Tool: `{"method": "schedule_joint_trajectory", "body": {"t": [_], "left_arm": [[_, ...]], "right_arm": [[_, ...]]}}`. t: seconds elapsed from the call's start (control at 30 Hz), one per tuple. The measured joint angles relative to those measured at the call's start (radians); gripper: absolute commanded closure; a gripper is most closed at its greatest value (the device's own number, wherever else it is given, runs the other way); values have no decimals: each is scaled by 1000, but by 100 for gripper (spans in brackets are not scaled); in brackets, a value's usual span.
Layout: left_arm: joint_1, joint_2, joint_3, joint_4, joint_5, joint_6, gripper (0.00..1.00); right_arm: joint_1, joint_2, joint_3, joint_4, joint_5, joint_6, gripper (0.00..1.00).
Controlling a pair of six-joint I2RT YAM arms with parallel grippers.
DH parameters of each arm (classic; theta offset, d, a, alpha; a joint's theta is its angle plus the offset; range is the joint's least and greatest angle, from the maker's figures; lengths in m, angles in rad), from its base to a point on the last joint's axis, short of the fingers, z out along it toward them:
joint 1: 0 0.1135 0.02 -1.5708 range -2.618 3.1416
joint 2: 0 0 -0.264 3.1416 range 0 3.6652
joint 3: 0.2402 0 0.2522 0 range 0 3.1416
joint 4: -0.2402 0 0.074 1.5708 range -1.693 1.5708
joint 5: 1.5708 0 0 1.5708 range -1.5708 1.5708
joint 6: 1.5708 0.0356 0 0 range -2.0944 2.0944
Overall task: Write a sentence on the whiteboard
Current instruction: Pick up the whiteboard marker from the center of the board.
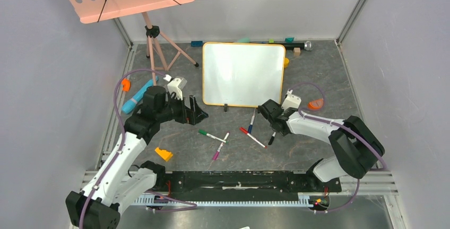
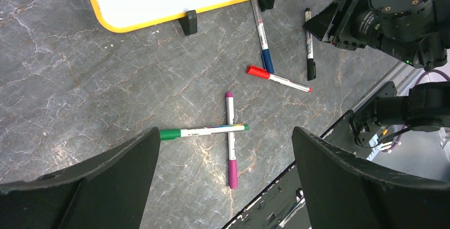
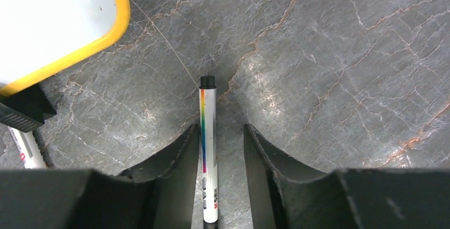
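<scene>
1. Right end effector: partly open, low over the desk. The fingers straddle a white-barrelled marker with a rainbow stripe and black end. There is a clear gap on one side, so it is not clamped.
2. That marker lies flat on the grey marble-pattern desk, just off the near-right corner of the board.
3. Left end effector: fully open and holding nothing. It hovers over a green-capped marker crossing a magenta marker.
4. Between the two arms lie a red-capped marker and a blue-capped marker. The blue one's far end reaches close to a black clip foot.
5. The large glossy white whiteboard with rounded corners and orange-yellow rim sits mid-desk, beyond both end effectors. Its clip feet are on the near edge, and its face shows plain white.
</scene>
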Motion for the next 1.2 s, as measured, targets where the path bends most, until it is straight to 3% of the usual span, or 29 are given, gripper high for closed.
{"method": "schedule_joint_trajectory", "body": {"t": [0.03,0.2,0.43,0.57,0.73,1.0,1.2], "left_arm": [[0,5,0,0,0,0,0],[0,54,0,-1,0,0,0],[-9,106,5,-9,11,-39,3],[-97,111,3,26,-8,-111,4],[-241,120,-55,228,-42,-229,10],[-471,229,-96,557,-135,-355,16],[-566,328,-95,769,-185,-444,27]], "right_arm": [[-2,0,0,2,0,-2,66],[-26,-2,0,31,-14,-24,100],[-56,-51,-2,37,-30,-22,100],[-56,-138,-2,36,-26,-45,100],[-57,-318,-8,92,-60,-150,100],[-57,-632,-110,332,-227,-274,100],[-58,-697,-150,474,-342,-284,100]]}}
